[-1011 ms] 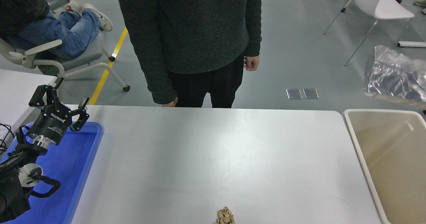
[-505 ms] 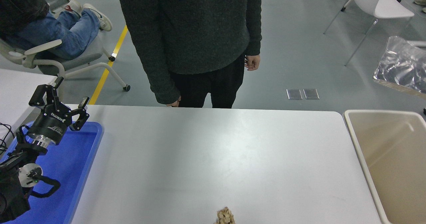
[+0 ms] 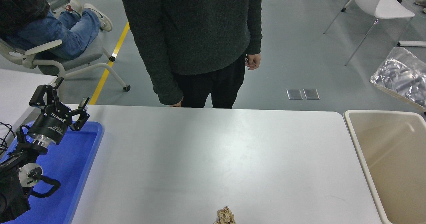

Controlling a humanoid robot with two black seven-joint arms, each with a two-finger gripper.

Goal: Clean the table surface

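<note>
At the near edge of the desk [image 3: 213, 157] sits a small crumpled wad of brown paper [image 3: 225, 216], partly cut off by the bottom of the view. It is the only litter visible on the wide white top, which stretches across the middle of the scene. To the left, the left gripper [image 3: 63, 106] is parked above a blue tray [image 3: 85, 157], its fingers spread open and holding nothing. The right arm is out of view. At the right edge stands a beige bin [image 3: 359, 147], with a crinkled silvery bag [image 3: 401, 76] above its far corner. A person [image 3: 193, 41] stands at the far side, one hand near the edge.

The wad looks light and lies well apart from the bin; a clumsy pinch so close to the near edge could likely nudge it off onto the floor. A wide swing might also come close to the person's hand.
</note>
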